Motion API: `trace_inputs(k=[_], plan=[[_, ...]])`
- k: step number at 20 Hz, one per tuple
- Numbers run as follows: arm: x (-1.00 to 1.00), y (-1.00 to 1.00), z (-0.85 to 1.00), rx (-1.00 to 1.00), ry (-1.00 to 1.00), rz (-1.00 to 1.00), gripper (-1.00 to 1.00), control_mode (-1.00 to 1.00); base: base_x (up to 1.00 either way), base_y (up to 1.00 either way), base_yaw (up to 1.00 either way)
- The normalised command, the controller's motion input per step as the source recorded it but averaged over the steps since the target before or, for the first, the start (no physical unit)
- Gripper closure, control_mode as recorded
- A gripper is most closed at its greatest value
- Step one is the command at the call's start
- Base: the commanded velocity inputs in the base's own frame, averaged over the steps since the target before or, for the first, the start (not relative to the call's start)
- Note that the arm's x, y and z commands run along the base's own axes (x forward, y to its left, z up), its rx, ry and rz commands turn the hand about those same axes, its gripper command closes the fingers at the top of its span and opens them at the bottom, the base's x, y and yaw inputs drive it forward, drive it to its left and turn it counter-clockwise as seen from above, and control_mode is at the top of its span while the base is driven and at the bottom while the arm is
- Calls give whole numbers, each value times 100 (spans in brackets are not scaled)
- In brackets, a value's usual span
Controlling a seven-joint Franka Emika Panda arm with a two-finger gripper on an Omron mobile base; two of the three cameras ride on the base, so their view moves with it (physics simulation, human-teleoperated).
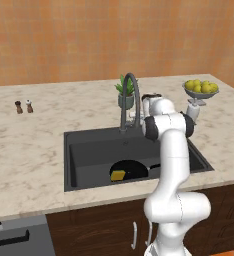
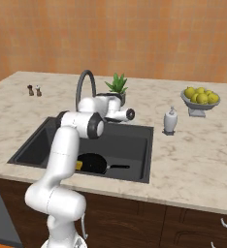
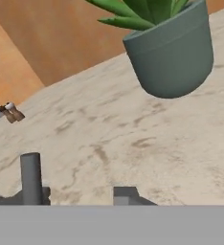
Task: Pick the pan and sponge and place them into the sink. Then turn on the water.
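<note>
The two dark finger tips of the gripper (image 3: pixel 78 194) stand apart, holding nothing. At the frame's upper right, the grey potted plant (image 3: pixel 173 52) is close; the hand could bump it instead of the tall dark faucet (image 1: pixel 129 100).

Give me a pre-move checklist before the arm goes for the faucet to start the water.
1. Pan in the sink: ok, it lies on the basin floor.
2. Sponge in the sink: ok, it sits at the pan's left edge.
3. Water running: not ok, no stream falls from the faucet.
4. Gripper empty: ok, nothing sits between its fingertips, which stand apart.
5. Gripper at the faucet: cannot tell; the hand is behind the faucet's base near the potted plant, contact not visible.
6. Path near the hand: ok, the soap dispenser and fruit bowl stand well to the side.
</note>
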Motion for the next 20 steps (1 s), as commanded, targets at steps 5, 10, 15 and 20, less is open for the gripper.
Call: trace_inputs(k=[5, 10, 15, 20], plan=[[0, -100, -72, 4, 17, 0, 100, -100, 0, 0, 0], [-2, -100, -72, 1, 15, 0, 100, -100, 0, 0, 0], [-85, -80, -21, 0, -1, 0, 100, -100, 0, 0, 0], [-100, -29, 5, 0, -30, 0, 100, -100, 0, 0, 0]])
